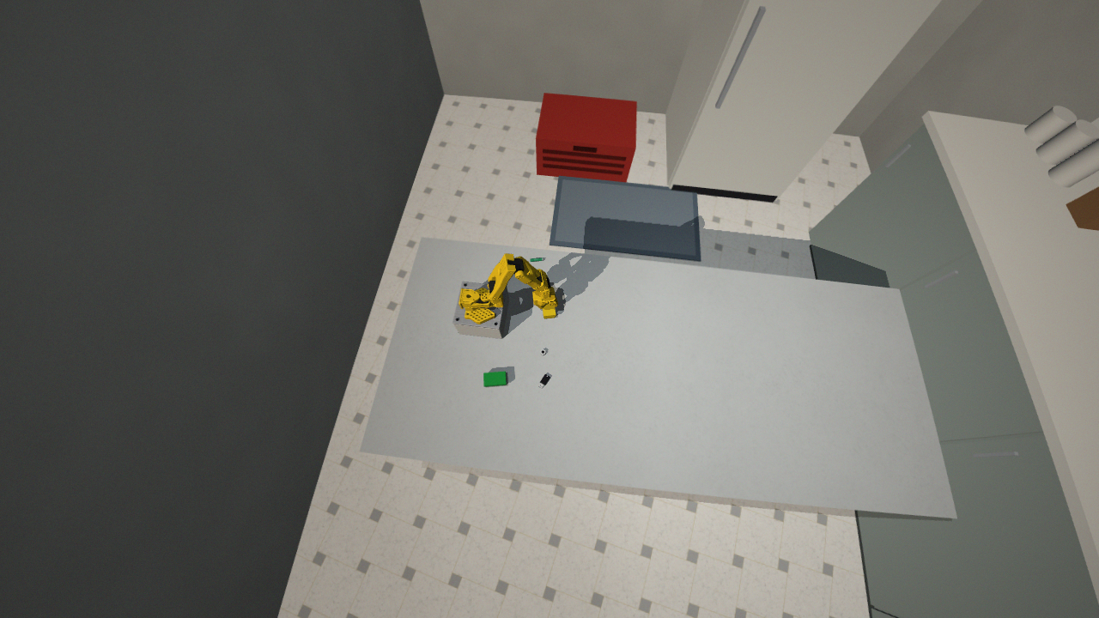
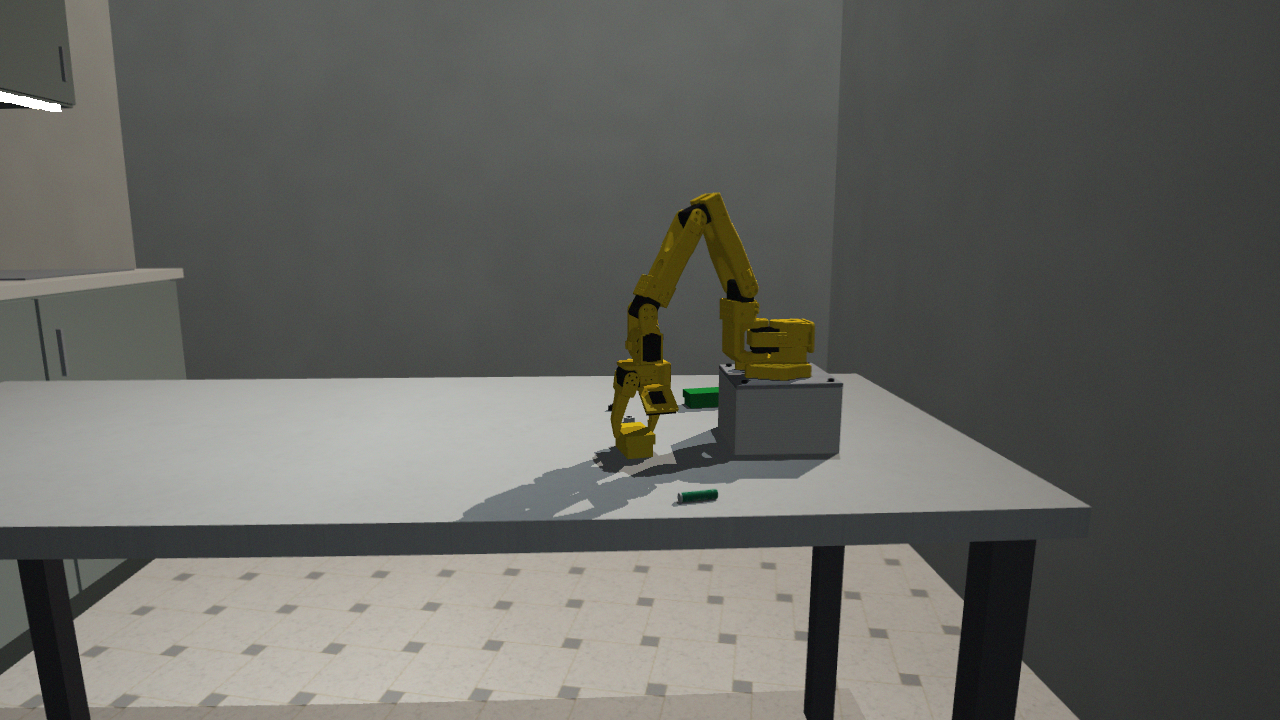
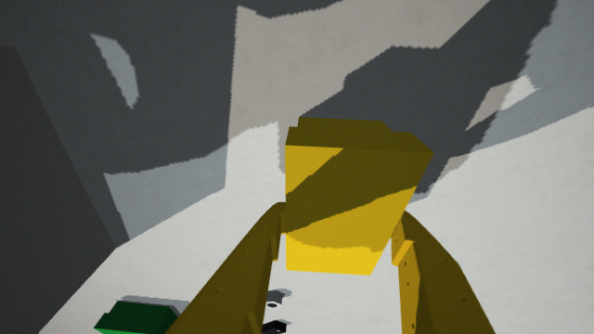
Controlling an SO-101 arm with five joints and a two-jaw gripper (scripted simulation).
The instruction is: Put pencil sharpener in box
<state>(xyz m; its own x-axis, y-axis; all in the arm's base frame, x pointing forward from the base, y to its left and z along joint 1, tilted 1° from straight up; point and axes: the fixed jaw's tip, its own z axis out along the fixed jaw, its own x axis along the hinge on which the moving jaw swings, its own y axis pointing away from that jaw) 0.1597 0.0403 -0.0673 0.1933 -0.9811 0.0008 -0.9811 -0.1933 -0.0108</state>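
My gripper (image 3: 337, 223) is shut on the yellow box (image 3: 349, 195), one finger on each side of it. In the exterior view the box (image 2: 635, 440) hangs at the fingertips (image 2: 631, 426), low at the table top beside the arm's grey base (image 2: 778, 416). I cannot make out a separate lid on it. A small grey piece with a hole, which looks like the pencil sharpener (image 1: 543, 351), lies on the table away from the gripper. It also shows in the wrist view (image 3: 275, 299) under the fingers.
A small black piece (image 1: 545, 379) and a green box (image 1: 494, 378) lie near the sharpener. A green cylinder (image 2: 697, 495) lies close to the table's edge near the base. The arm stands in the table's corner.
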